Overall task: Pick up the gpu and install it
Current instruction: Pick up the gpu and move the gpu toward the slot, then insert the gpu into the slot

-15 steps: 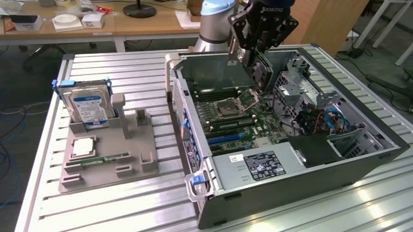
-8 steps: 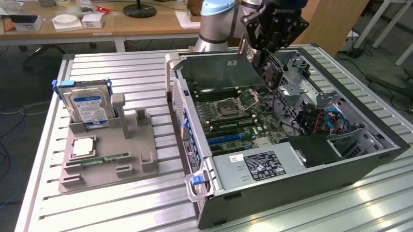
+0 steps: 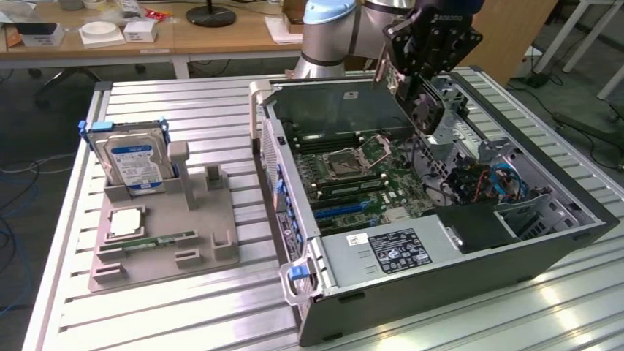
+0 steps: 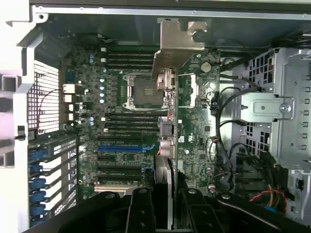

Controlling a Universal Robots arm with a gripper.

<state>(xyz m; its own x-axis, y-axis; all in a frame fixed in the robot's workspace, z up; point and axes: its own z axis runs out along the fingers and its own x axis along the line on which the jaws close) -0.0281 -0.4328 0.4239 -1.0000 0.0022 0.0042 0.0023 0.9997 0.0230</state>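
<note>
Hard drive (image 3: 137, 162) with a blue-white label is seen standing upright in a grey fixture tray (image 3: 166, 256) at the exterior view's left, on a slatted metal table (image 3: 195, 102). Nearer on the same tray, a square silvery chip (image 3: 127, 221) is laid flat, and a narrow green memory stick (image 3: 168, 239) is set just in front of it on the near side. Right of the tray, an open computer case (image 3: 468, 281) is laid on its side, so that the motherboard (image 3: 356, 172) is exposed. A processor socket (image 3: 349, 157) is seen on the far part of the board, and a boxy power supply (image 3: 390, 250) is mounted at the near end. Toward the exterior view's right, blue cables (image 3: 502, 179) are bundled beside a metal drive cage (image 3: 458, 128). Over the far part of the case the gripper (image 3: 417, 86) is hung from the arm, and the gpu (image 3: 427, 113) is carried in it on edge, raised above the motherboard and not seated in a slot. In the wrist view the card is pinched on both flat faces by the black fingers (image 4: 141, 208), which are closed against it. There the gpu's silvery bracket (image 4: 177, 43) is turned toward the case's far wall, just beside the socket (image 4: 143, 92). A blue slot (image 4: 124, 148) is seen uncovered on the board.
</note>
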